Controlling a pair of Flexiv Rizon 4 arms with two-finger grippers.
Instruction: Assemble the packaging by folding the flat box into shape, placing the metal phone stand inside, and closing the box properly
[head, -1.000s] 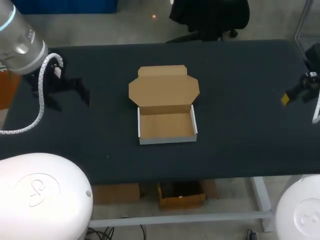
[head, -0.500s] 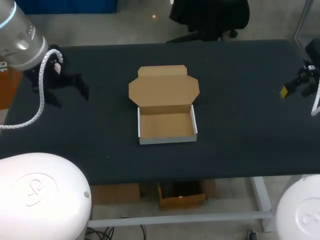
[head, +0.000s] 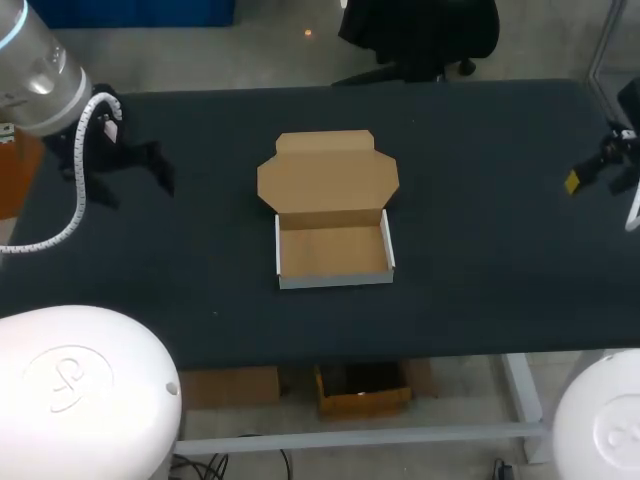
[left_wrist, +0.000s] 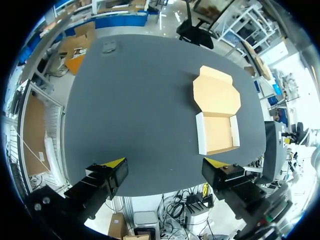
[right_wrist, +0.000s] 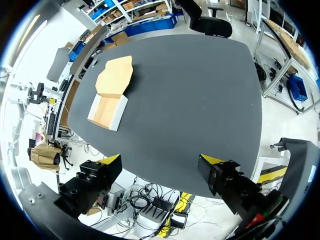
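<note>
The box (head: 333, 215) sat near the middle of the dark worktop (head: 480, 260), and by the look of it the folding step was largely done: its tray (head: 333, 250) stood formed, with low walls raised on all four sides and white on their outer faces, while the lid (head: 328, 175) lay opened out flat on the far side of the tray, its side flaps spread. The tray held nothing; bare brown cardboard showed across its floor in the head view and in both wrist views. No metal phone stand could be made out for certain. The left wrist view showed a small grey item (left_wrist: 109, 46) lying near the far edge of the worktop, well apart from the box, but it was too small to tell what it was. The left tool (left_wrist: 164, 167) was released, its two yellow-tipped fingers spread wide with nothing between them, and it hung high over the left part of the worktop with the box ahead of it. The right tool (right_wrist: 160, 162) was likewise released and empty, out by the right edge and well apart from the box, which lay ahead and off to one side. Judged from this, what was left was the greater part: fetching the stand, setting it in the tray, then bringing the lid over and tucking its flaps to close the box.
</note>
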